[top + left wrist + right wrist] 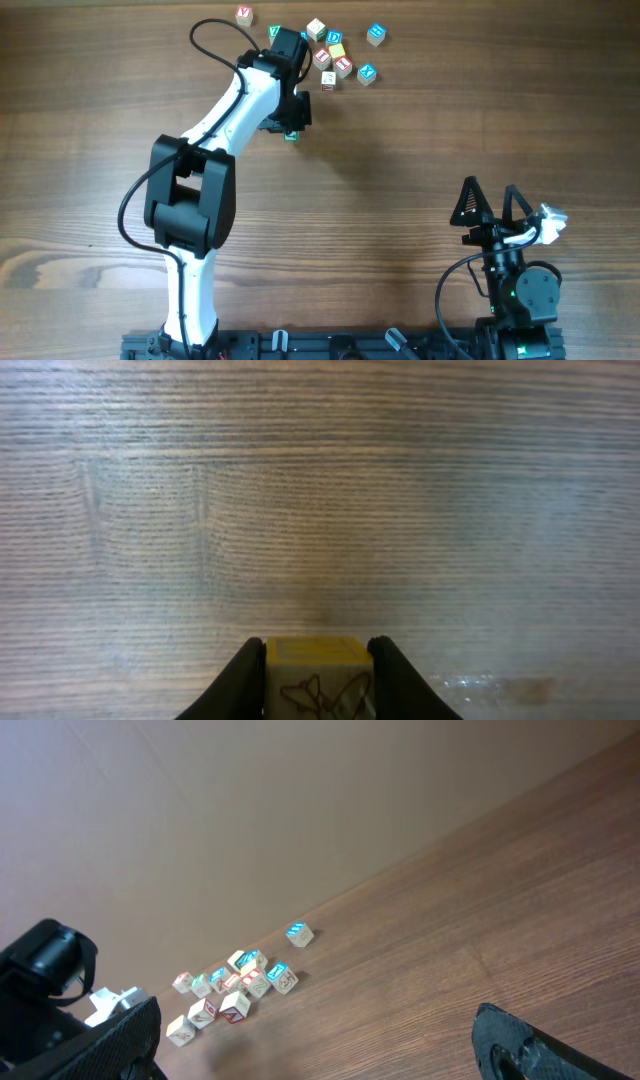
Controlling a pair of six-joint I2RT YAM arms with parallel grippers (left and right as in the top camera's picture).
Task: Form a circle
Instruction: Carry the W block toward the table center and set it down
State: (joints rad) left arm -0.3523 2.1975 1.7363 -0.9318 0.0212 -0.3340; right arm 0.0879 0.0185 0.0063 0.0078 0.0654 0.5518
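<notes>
At the far side of the worktop (pixel 420 150): the circle (pixel 338 57) is just a loose huddle of letter cubes, and I'd say no clean ring has formed yet.
Strays: a whitish cube (pixel 244 14) and a blue cube (pixel 375 34) sit apart from the huddle.
Left gripper (pixel 318 678): jaws narrow, clamped on a yellow-topped cube (pixel 316 651).
Cube to jaws: squarely between them, both sides touched, near the huddle's edge.
Right gripper (pixel 492 202): jaws wide, empty, well apart from everything.
Left to do: probably seat this cube and gather the strays.

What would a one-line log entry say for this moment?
left pincer: shut on small yellow-edged wooden cube | right pincer: open, empty | other wooden letter cubes: loose cluster, no circle yet
</notes>
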